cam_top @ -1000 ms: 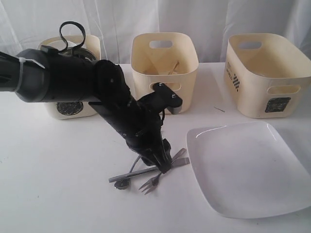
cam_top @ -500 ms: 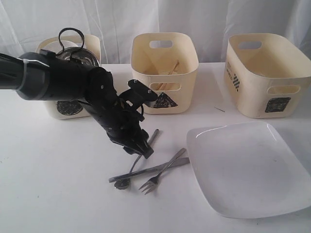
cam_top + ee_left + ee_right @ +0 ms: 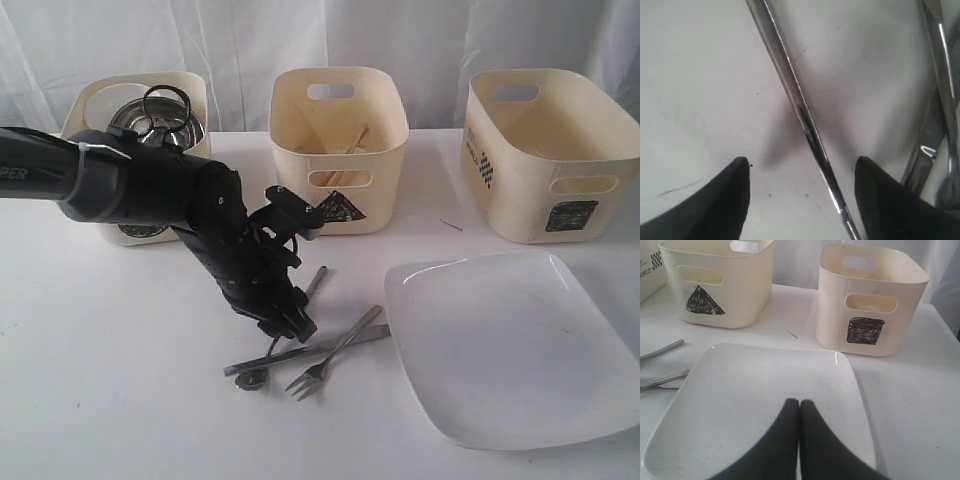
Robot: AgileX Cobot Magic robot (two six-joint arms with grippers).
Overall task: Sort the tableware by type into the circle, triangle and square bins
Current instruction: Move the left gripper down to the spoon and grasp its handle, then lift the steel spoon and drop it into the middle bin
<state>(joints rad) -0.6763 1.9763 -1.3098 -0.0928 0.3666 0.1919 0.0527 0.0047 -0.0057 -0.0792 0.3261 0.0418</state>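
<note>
My left gripper [image 3: 297,327] is open, low over the table, its jaws either side of the steel spoon's handle [image 3: 790,85] without touching it. The spoon [image 3: 251,379] lies crossed with the knife [image 3: 340,345] and fork [image 3: 318,371]. To the right lies the large square white plate [image 3: 500,345]. My right gripper [image 3: 799,403] is shut and empty above the plate [image 3: 765,385]; the exterior view does not show it. The circle bin [image 3: 125,225] holds steel ware [image 3: 150,115] and a white bowl [image 3: 100,100]. Chopsticks [image 3: 345,148] lie in the triangle bin [image 3: 338,195]. The square bin [image 3: 550,190] stands on the right.
The black left arm [image 3: 130,185] slants across in front of the circle bin. A white curtain hangs behind the bins. More steel handles [image 3: 940,55] lie close beside the left jaws. A thin sliver [image 3: 452,226] lies between the triangle and square bins.
My left gripper pulled back from the crossed knife and fork to the spoon's handle, then dropped slightly lower over it. The cutlery and plate have not moved.
</note>
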